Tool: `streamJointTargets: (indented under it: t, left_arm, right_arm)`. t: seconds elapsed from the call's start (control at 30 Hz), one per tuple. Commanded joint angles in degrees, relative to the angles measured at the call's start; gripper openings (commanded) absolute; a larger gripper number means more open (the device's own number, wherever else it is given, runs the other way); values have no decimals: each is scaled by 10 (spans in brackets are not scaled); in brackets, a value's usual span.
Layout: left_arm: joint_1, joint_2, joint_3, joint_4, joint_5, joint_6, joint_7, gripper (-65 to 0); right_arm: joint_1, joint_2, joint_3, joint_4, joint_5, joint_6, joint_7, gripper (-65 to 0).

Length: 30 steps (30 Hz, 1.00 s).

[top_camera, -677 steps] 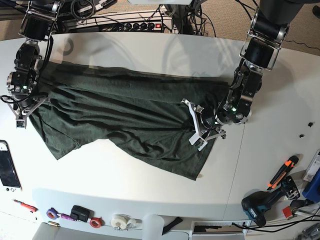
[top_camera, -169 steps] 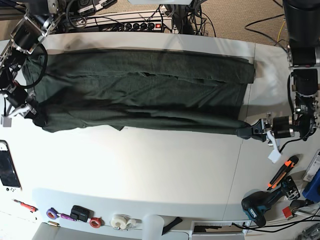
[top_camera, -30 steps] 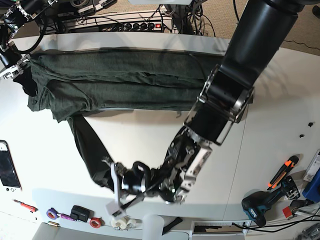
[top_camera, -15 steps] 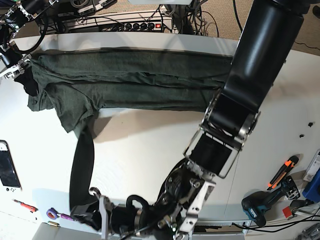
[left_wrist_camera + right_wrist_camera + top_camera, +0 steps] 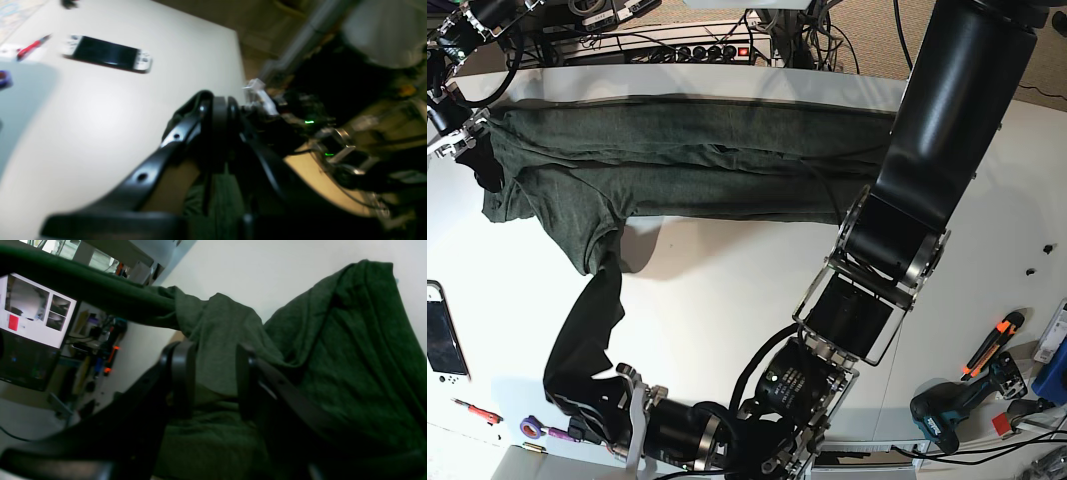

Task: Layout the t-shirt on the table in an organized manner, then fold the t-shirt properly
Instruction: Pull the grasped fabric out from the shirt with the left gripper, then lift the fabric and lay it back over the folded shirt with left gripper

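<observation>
The dark green t-shirt (image 5: pixel 697 160) lies stretched along the far side of the white table (image 5: pixel 757 290). One end hangs in a narrow strip down to the front left. My left gripper (image 5: pixel 597 425) is shut on that strip's end near the front edge; in the left wrist view the closed gripper (image 5: pixel 220 113) has green cloth (image 5: pixel 220 200) behind its tips. My right gripper (image 5: pixel 462 135) is at the far left and is part open at the shirt's left end. In the right wrist view the cloth (image 5: pixel 213 350) bunches between its fingers (image 5: pixel 181 373).
A handheld console (image 5: pixel 442 335) lies at the left edge and also shows in the left wrist view (image 5: pixel 108 55). A red pen (image 5: pixel 477 410), tape rolls (image 5: pixel 667 443), a drill (image 5: pixel 952 410) and an orange knife (image 5: pixel 992 345) line the front and right. My left arm (image 5: pixel 927 190) crosses the table diagonally.
My left gripper has moved up with the shirt's end, so the strip now bends and sags. The right gripper has risen a little and opened partway.
</observation>
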Motion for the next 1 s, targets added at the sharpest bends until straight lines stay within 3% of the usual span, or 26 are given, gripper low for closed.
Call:
streamJointTargets:
  t: [0.0, 0.07, 0.43, 0.97]
  left_arm:
    - [-24, 14, -3, 9, -15, -3, 7, -650]
    - [-20, 14, -3, 12, -15, -3, 40, -650]
    - [80, 14, -3, 172, -15, -3, 68, -650]
    - [309, 14, -3, 429, -15, -3, 45, -650]
  right_arm:
    - [4, 14, 3, 10, 7, 1, 10, -440]
    - [5, 14, 3, 10, -8, 1, 10, -440]
    - [5, 14, 3, 10, -31, 1, 10, -440]
    - [5, 14, 3, 10, -64, 1, 24, -440]
